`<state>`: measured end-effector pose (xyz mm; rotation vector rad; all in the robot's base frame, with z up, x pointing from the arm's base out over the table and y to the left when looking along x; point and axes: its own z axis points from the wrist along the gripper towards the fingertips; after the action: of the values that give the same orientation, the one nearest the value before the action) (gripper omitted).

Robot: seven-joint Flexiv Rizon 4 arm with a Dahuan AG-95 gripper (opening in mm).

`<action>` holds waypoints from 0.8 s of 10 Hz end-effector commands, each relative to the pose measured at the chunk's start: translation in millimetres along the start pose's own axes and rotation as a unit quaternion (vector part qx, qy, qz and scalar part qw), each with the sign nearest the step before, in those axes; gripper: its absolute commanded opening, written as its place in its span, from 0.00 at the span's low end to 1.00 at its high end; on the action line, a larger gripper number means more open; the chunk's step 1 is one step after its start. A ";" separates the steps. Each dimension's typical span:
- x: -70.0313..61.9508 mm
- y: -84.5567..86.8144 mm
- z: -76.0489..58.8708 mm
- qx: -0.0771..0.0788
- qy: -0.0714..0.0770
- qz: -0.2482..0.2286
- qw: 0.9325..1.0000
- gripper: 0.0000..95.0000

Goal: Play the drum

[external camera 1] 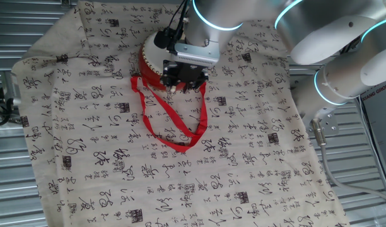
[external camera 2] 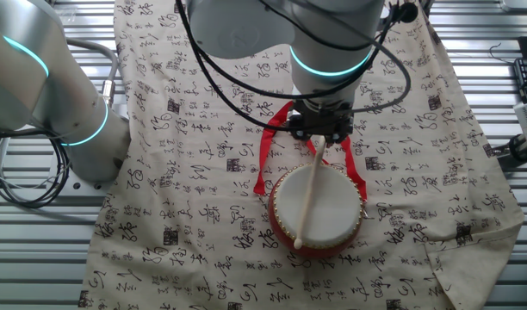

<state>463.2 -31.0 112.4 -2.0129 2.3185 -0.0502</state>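
The drum (external camera 2: 324,207) is small and round, with a red side wall and a cream-white head; in one fixed view it (external camera 1: 150,58) is partly hidden behind my gripper. Its red ribbon strap (external camera 1: 174,132) loops over the cloth toward the table's middle. My gripper (external camera 2: 319,138) is shut on a pale wooden drumstick (external camera 2: 308,194), whose shaft slants down across the drum head with its tip near the head's near rim. In the fixed view from the far side the gripper (external camera 1: 182,81) sits just beside and above the drum.
A beige cloth (external camera 1: 180,183) printed with black calligraphy covers the table. The arm's base (external camera 2: 83,129) stands at the cloth's edge. Cables (external camera 2: 22,185) lie on the metal surface beside it. A keyboard edge (external camera 2: 526,95) shows at the side.
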 end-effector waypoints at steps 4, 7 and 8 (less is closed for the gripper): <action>-0.2 -0.2 0.1 -0.002 0.000 0.010 1.000 0.00; -0.2 -0.2 0.0 -0.005 0.001 0.017 1.000 0.00; -0.2 -0.2 0.0 -0.006 0.002 0.018 1.000 0.00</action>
<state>463.4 -30.6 112.5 -1.9782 2.3627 -0.0369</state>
